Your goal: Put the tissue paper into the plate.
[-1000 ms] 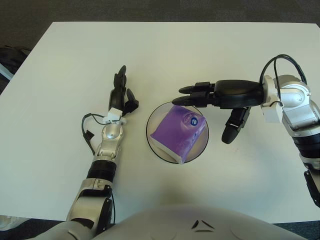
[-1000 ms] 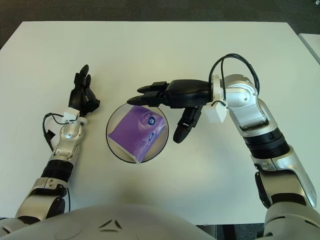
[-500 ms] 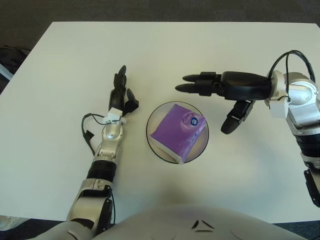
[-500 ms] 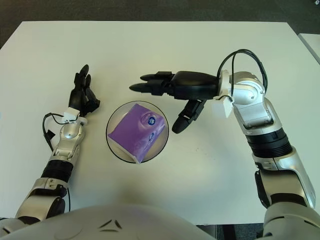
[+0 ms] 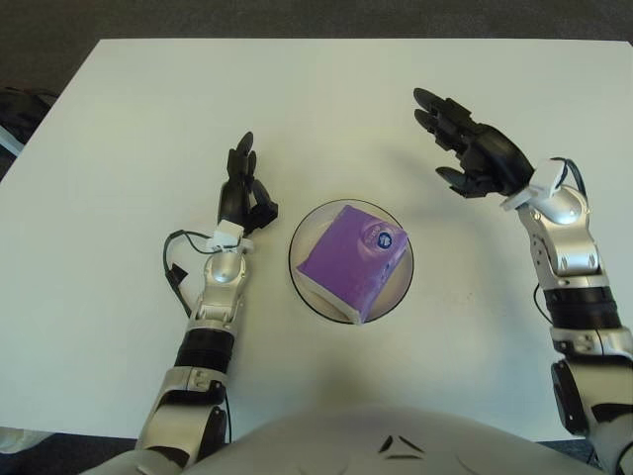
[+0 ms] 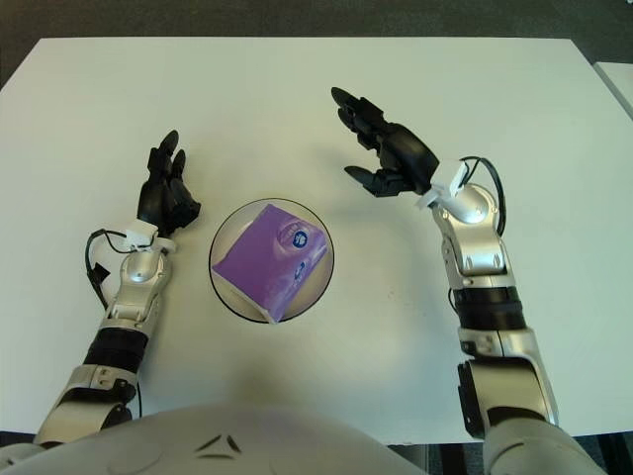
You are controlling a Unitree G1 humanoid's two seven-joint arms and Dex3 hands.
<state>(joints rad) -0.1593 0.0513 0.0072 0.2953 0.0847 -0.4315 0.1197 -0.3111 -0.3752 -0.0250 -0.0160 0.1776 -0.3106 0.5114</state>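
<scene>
At table centre, the purple tissue pack (image 5: pixel 353 260) lies inside the plate (image 5: pixel 303 298); right hand (image 5: pixel 473 156) up and to the right, fingers spread, empty; left hand (image 5: pixel 242 193) beside the plate, fingers relaxed. Risk appears slight: a low arm sweep could nudge the plate

A broad white worktop (image 5: pixel 326 89) fills nearly the whole scene, matte and evenly lit, casting only soft shadows. Beyond its far edge runs dark grey carpeted floor (image 5: pixel 297 18). Off the worktop's left edge a dark object (image 5: pixel 18 109) sits on the floor; what it is, I can't tell.
</scene>
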